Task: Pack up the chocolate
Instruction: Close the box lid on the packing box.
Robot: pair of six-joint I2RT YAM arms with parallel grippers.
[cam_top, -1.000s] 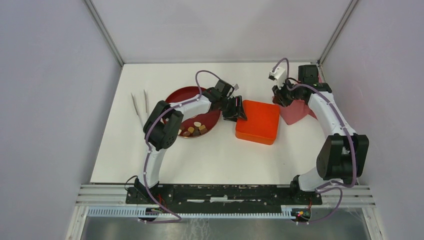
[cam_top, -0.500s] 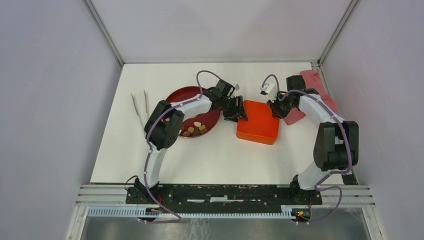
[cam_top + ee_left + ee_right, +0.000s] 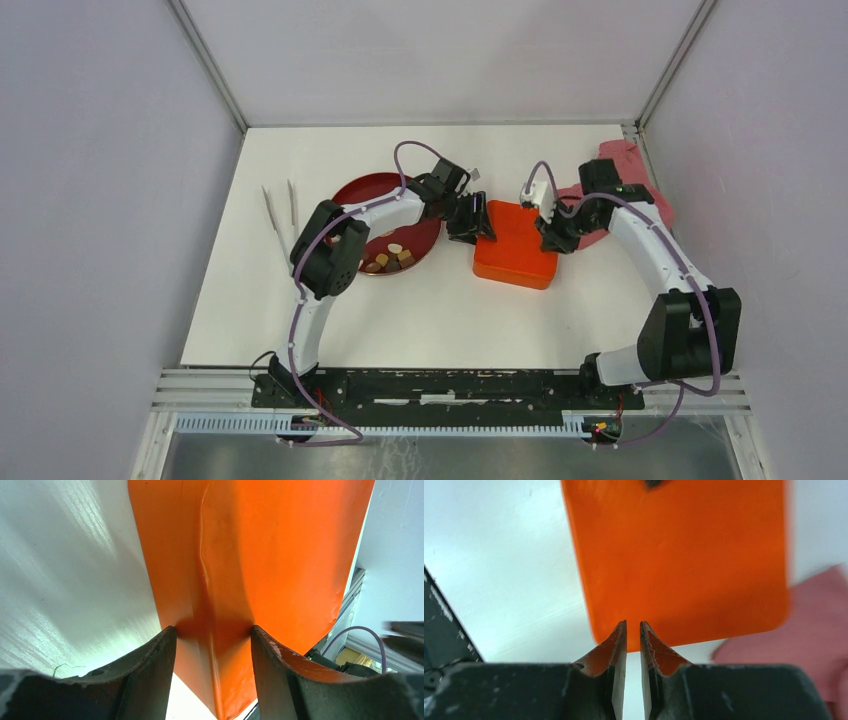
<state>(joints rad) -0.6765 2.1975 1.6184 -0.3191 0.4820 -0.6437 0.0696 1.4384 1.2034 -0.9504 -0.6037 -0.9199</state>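
Observation:
Several small brown, tan and cream chocolate pieces [image 3: 390, 258] lie on the near part of the round dark red plate [image 3: 360, 190]. The square orange box [image 3: 515, 243] sits closed to the plate's right. My left gripper [image 3: 470, 222] is at the box's left corner. In the left wrist view its fingers [image 3: 167, 645] press on both sides of that corner of the box [image 3: 280, 555]. My right gripper [image 3: 552, 232] is at the box's right edge. In the right wrist view it [image 3: 633, 622] is shut and empty, its tips just at the edge of the box [image 3: 679, 555].
A pink cloth [image 3: 625, 185] lies at the far right behind the right arm and shows in the right wrist view [image 3: 814, 610]. Two white sticks [image 3: 280, 205] lie left of the plate. Walls enclose the white table [image 3: 420, 310] on three sides.
My right arm has swung in from over the pink cloth to the box's right edge. The left gripper and the box have stayed put.

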